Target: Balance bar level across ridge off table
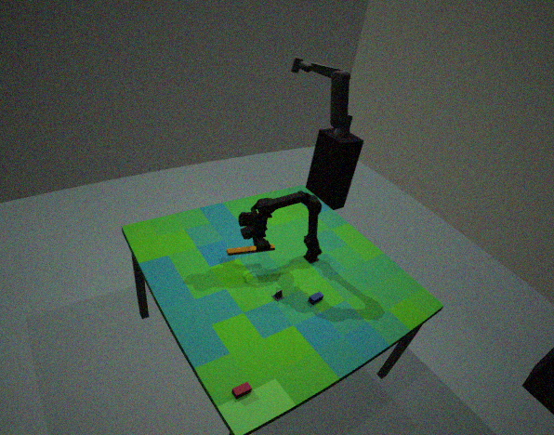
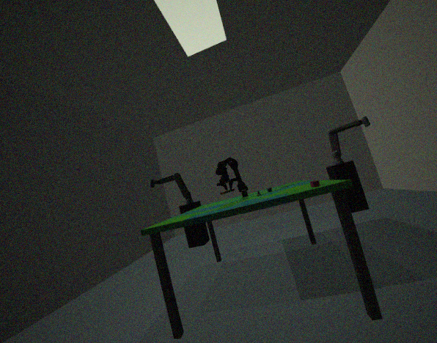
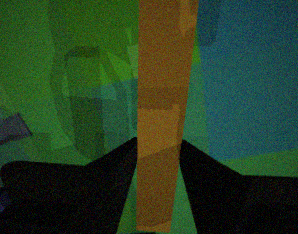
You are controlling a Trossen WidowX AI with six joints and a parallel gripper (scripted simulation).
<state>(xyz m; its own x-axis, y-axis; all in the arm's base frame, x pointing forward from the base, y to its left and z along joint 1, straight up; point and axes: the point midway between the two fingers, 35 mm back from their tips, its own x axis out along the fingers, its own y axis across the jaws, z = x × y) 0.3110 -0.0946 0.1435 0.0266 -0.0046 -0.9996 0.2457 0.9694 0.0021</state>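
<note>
The orange bar [image 1: 240, 250] [image 3: 163, 60] is held in the air above the patchwork table [image 1: 268, 360], with its shadow on the table below. My gripper [image 1: 264, 246] [image 3: 158, 143] is shut on the bar, with one black finger on each side of it in the wrist view. In the exterior view the bar [image 2: 225, 192] looks roughly level and apart from the table. The ridge, a small dark wedge [image 1: 278, 295] [image 2: 258, 193], stands on the table away from the bar, nearer the top camera. A greyish shape at the wrist view's left edge looks like the ridge [image 3: 13, 130].
A small blue block [image 1: 315, 297] [image 2: 269, 189] lies near the ridge. A red block [image 1: 242, 389] [image 2: 314, 183] lies near the table's far corner from the arm. Other arms on dark pedestals [image 1: 334, 168] [image 2: 347, 186] stand beyond the table edges.
</note>
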